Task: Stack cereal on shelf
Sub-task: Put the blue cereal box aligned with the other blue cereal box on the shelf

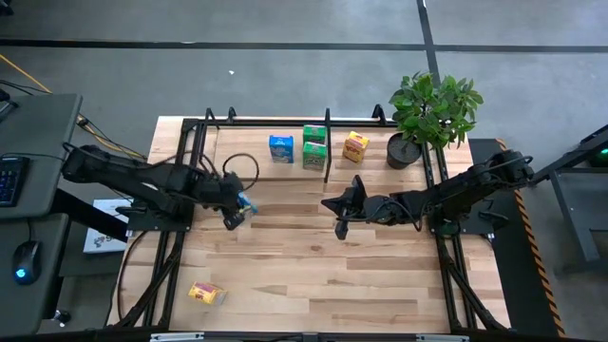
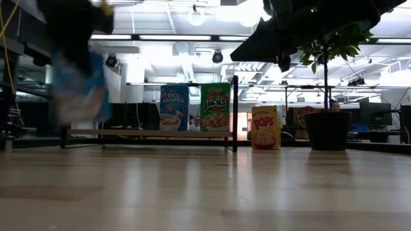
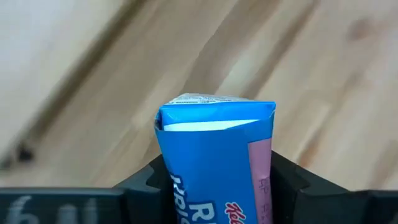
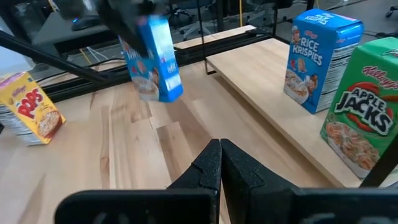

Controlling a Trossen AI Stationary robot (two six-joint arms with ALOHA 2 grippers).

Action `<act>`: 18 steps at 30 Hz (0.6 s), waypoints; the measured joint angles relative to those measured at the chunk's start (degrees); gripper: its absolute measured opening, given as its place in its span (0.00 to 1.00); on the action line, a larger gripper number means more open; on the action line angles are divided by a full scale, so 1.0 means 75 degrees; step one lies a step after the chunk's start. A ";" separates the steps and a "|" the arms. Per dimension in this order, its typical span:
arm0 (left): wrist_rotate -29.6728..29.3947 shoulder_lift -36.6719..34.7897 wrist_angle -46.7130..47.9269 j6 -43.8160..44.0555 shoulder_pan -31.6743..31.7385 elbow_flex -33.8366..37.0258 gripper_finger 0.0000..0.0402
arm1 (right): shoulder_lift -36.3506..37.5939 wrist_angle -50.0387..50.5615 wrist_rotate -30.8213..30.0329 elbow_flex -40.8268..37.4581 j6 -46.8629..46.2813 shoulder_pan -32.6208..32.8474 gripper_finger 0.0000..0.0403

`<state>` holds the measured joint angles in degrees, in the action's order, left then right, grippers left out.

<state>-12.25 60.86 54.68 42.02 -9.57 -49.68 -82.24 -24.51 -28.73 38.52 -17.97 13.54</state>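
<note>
Blue cereal box (image 3: pixel 214 165) clamped in left hand (image 1: pixel 237 211), lifted.

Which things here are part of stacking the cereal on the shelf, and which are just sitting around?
Part of the job: blue box held in the left gripper; blue box, two green boxes on the shelf; yellow box beside the divider; yellow box lying on the table.
Just there: potted plant; right gripper, shut and waiting.

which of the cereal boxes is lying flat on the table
The yellow box near the table's front left corner: it lies on its side on the bare tabletop. The other yellow box stands upright beside the shelf.
</note>
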 joint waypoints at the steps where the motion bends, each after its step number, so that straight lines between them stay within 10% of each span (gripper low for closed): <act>1: -0.0057 0.0000 -0.0030 -0.0378 0.0040 -0.0269 0.35 | 0.0000 0.0003 -0.0019 0.0000 0.0001 -0.0001 0.00; 9: -0.1141 0.0602 -0.0256 -0.4128 0.0769 -0.2419 0.35 | 0.0000 0.0003 -0.0026 0.0003 -0.0001 0.0000 0.00; 18: 0.0355 0.2886 -0.0213 -0.7617 0.2155 -0.3775 0.34 | 0.0000 0.0012 -0.0028 0.0003 -0.0001 0.0000 0.00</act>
<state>-9.59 82.51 53.08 -15.10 6.59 -77.99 -82.24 -24.43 -28.94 38.54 -17.98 13.54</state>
